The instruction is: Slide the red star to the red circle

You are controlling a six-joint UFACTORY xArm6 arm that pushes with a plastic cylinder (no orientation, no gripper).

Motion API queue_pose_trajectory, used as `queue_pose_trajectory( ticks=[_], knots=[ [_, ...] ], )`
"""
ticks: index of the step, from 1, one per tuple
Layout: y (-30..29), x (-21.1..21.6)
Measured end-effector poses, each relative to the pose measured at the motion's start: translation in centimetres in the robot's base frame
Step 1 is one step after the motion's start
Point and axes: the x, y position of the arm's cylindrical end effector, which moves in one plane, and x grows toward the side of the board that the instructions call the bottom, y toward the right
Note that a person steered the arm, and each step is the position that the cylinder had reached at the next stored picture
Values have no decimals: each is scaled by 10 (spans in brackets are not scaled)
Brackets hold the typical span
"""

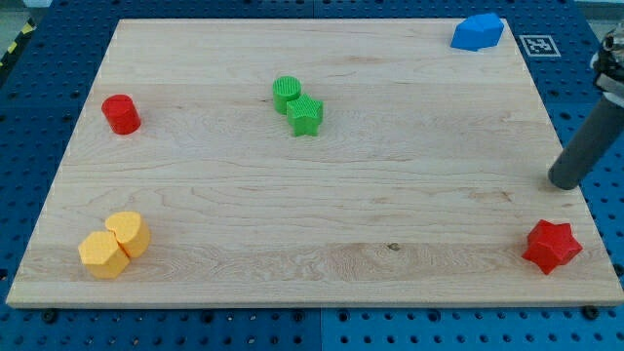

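Note:
The red star (552,246) lies near the board's bottom right corner. The red circle (121,114) stands far across the board at the view's left, in the upper half. My tip (563,182) is at the board's right edge, a short way above the red star and apart from it. The dark rod rises from the tip toward the view's upper right.
A green circle (287,93) and a green star (305,116) touch each other at upper middle. Two yellow blocks (115,244) sit together at bottom left. A blue block (477,31) lies at the top right corner. The wooden board (312,214) rests on a blue pegboard.

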Motion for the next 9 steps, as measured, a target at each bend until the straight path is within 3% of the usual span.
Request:
queue_pose_trajectory(
  ticks=[1, 2, 4, 7, 9],
  knots=[
    [46, 42],
    [51, 97],
    [28, 99],
    [-67, 98],
    [-128, 63]
  ],
)
